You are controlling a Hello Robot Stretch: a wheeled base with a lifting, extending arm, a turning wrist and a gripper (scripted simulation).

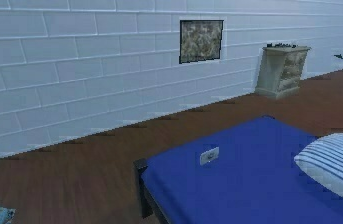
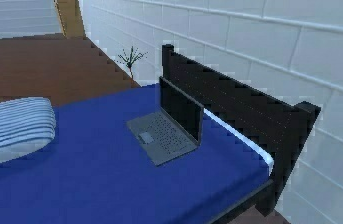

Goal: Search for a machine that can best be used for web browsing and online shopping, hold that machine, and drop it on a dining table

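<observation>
Open laptop on the blue bed, the machine the task names, lying out on the side toward which the arm reaches. The grey keyboard deck rests flat on the mattress, and the dark screen stands upright from its far edge. The hinge line, which is the laptop's long axis, runs roughly parallel to the dark board at the bed's end. The screen therefore stands between the deck and that board, with the board just beyond it. The deck's free front edge faces the open mattress and the striped pillow, which lies well apart toward the arm side view's left. A small dark plant stands on the wooden floor past the bed's corner. In the forward view the same bed occupies the lower right, with the pillow at its edge, a small white object on the cover, a pale cabinet against the brick wall, and a framed picture hanging on that wall. Whether the gripper's fingers are spread or pressed together cannot be told from these views. As a judgement, the search step appears complete and the approach is in hand. The coming move turns on extending outward across the mattress to the laptop. The upright screen and the board behind it limit access from the far side, so the deck's near edge seems the likelier place to take it. Carrying it to a dining table comes afterward.
</observation>
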